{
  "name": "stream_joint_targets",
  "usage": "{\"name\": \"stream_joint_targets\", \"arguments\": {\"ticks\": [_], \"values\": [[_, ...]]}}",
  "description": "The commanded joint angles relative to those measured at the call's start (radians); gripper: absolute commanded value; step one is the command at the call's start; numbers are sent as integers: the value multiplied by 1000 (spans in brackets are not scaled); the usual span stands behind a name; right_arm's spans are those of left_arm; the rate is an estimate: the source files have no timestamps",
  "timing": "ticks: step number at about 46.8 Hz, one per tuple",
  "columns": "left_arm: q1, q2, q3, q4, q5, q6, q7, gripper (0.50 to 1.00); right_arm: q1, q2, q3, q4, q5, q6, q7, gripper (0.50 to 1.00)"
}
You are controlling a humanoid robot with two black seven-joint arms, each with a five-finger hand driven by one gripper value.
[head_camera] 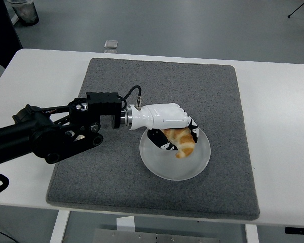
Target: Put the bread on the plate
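Observation:
A golden croissant-shaped bread [182,142] is held in my left hand [175,132], whose white-backed fingers are curled around it. Hand and bread are low over the white round plate [197,164], which sits on the grey mat [157,91] right of centre. The bread's lower tip hangs over the plate's middle; whether it touches the plate I cannot tell. My black left arm [55,134] reaches in from the left edge. The right arm is out of view.
The grey mat covers most of the white table [278,101]. A small square object [110,44] lies on the floor beyond the table's far edge. A dark bin [24,11] stands at the top left.

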Motion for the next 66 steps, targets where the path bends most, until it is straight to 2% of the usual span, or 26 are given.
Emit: {"name": "stream_joint_targets", "arguments": {"ticks": [1,9,30,34,36,39,41,44,46,50,54,66], "values": [[11,-1,13,9,26,26,0,500,0,0,0,0,0,0,0,952],[18,-2,50,10,45,92,2,500,0,0,0,0,0,0,0,952],[22,7,59,10,45,95,2,500,0,0,0,0,0,0,0,952],[34,8,59,9,45,95,0,512,0,0,0,0,0,0,0,952],[35,10,59,9,45,95,0,557,0,0,0,0,0,0,0,952],[36,13,57,9,43,95,0,685,0,0,0,0,0,0,0,952],[36,15,57,9,43,97,0,724,0,0,0,0,0,0,0,952],[39,16,57,9,42,98,-1,735,0,0,0,0,0,0,0,952],[41,18,57,9,42,98,-1,763,0,0,0,0,0,0,0,952],[41,24,57,6,40,98,-1,887,0,0,0,0,0,0,0,954],[41,28,56,3,36,98,-1,988,0,0,0,0,0,0,0,952],[42,62,53,-7,11,95,-11,999,0,0,0,0,0,0,0,952]]}}
